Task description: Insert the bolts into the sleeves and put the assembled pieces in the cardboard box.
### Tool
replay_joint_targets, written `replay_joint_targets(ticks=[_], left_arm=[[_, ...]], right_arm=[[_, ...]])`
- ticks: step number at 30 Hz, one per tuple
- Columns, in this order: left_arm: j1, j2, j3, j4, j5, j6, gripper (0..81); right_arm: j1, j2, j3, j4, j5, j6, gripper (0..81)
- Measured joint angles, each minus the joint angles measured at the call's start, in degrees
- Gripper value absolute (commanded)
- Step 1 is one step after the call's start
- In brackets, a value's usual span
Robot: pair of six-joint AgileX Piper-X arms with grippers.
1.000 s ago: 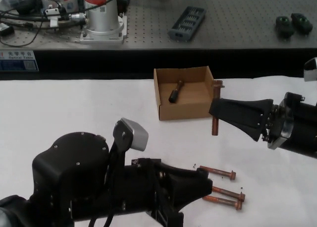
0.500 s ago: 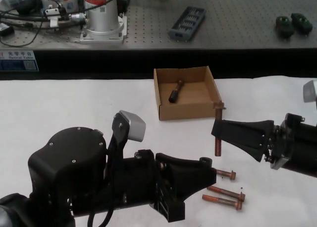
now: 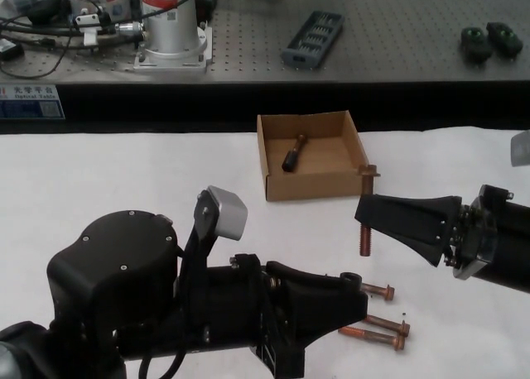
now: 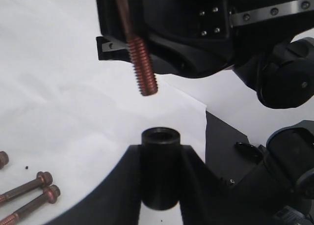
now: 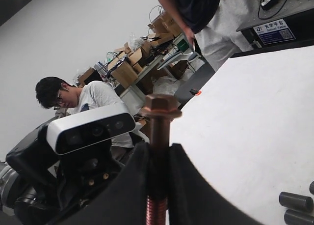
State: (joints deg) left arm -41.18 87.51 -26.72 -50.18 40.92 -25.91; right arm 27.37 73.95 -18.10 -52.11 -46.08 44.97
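Sleeve (image 4: 160, 171): upright, clamped in left gripper (image 4: 160, 154). Bolt (image 4: 140, 63): vertical, thread down, pinched by right gripper (image 5: 158, 161), just above sleeve, tip seemingly slightly off bore axis.

Left arm (image 3: 116, 288): low along the tabletop's near edge, wrist level, pointing right. Left gripper (image 3: 352, 290): fingers clamped on a sleeve (image 4: 159, 136), held upright. Right arm (image 3: 497, 247): in from the right edge, wrist level, pointing left. Right gripper (image 3: 365, 209): fingers clamped on a bolt (image 3: 365, 240), head up, just above the left gripper.
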Motion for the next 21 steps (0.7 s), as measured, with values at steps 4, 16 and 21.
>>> replay_joint_targets(ticks=[4,16,21], left_arm=[[0.00,0.00,0.00,0.19,0.02,-0.09,11.0],[0.00,0.00,0.00,1.31,2.59,-0.54,11.0],[0.00,0.00,0.00,1.53,2.59,-1.15,11.0]], right_arm=[[0.00,0.00,0.00,0.00,-0.48,-0.01,4.3],[2.91,0.00,0.00,0.19,-1.66,-0.52,4.3],[3.00,0.00,0.11,1.69,-1.66,-1.36,4.3]])
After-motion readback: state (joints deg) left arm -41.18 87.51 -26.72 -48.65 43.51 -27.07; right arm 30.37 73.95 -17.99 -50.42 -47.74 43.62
